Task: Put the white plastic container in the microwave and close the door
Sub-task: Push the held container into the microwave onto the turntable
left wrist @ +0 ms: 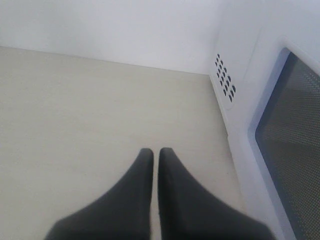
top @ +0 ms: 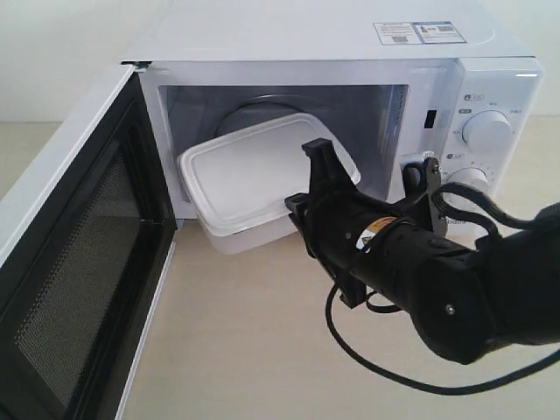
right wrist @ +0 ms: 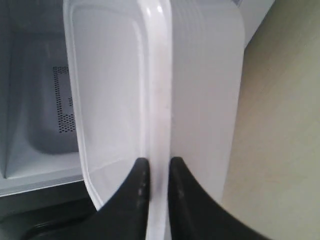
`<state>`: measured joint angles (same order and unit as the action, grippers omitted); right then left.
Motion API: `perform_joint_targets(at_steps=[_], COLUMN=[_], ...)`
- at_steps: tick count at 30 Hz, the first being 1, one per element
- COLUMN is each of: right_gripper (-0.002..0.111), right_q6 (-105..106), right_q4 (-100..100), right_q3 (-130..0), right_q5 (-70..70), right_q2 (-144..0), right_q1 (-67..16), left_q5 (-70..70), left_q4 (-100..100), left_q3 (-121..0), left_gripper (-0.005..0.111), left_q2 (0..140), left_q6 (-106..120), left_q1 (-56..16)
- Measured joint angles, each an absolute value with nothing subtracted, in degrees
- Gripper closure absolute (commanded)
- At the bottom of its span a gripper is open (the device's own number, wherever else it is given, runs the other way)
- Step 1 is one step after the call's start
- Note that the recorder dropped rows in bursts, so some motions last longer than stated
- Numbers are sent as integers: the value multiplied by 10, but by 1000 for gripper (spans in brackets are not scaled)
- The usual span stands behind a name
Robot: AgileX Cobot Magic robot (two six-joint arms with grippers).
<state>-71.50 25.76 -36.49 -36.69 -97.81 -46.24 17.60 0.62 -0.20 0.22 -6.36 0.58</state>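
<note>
Black and clenched, the right gripper (right wrist: pixel 156 162) pinches the near rim of the white, round-cornered plastic container (top: pixel 254 166), 1 finger on the flat lid side and 1 on the body side. The box hangs tilted in the mouth of the white boxy microwave (top: pixel 350 39), its far part inside the cavity and its near corner overhanging the sill above the pale beige counter (top: pixel 254 341).

My judgement is that the grip should stay firm while the box is levelled and pushed straight in until it clears the sill. Then lower it centrally before letting go, and pull the arm and its trailing cable out before the door moves.

To the left, the white door (top: pixel 79 262) with its black mesh inner face stands wide open. The left gripper (left wrist: pixel 155 152) hovers over bare counter beside it, fingers pressed together on nothing.

Behind the box sits a round rim, probably the glass turntable (top: pixel 254 109), though it is mostly hidden. 2 round white dials (top: pixel 487 129) sit on the right panel, and a plain pale wall (left wrist: pixel 100 25) closes the scene.
</note>
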Motion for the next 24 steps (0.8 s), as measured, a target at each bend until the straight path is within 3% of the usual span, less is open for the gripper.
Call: perform_joint_targets(at_steps=[24], right_gripper=[109], right_q6=[-726], right_q4=[274], right_q3=[-493], right_q5=[-345], right_q2=[-1075], right_q1=[-407], left_q5=[176], left_q4=[6], left_q3=[-2], left_gripper=[102], left_q2=[2], left_q6=[-64], left_q1=[6])
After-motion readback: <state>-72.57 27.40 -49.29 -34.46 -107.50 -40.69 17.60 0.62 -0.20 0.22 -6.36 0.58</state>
